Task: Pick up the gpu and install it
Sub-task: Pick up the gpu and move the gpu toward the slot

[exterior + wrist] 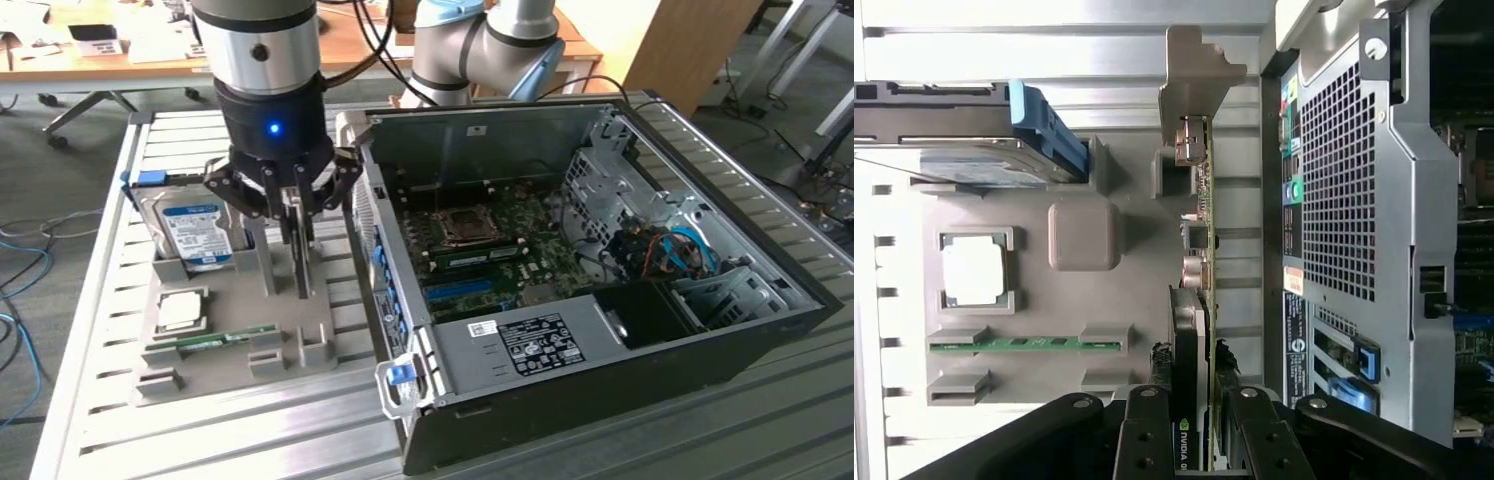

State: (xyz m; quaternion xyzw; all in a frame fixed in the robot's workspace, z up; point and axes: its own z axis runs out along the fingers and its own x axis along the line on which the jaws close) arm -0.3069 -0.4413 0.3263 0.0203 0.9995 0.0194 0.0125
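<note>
Graphics card (1204,225) held upright over the gray tray (1084,235), long axis parallel to the computer case (1344,200) just beside it, metal bracket (1194,70) toward the hard drive (954,135) end, end effector (1192,370) clamped on the card, memory stick (1024,344) and processor (974,270) lying nearby

Hard drive (196,232), CPU (180,310), RAM stick (214,341)

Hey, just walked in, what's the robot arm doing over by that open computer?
The arm's gripper is down on the gpu, which hangs on edge above the gray holder beside the open computer case. Its fingers look closed on the card's two faces. The card is not in the case yet. A hard drive, a processor chip and a RAM stick sit in the holder.
</note>
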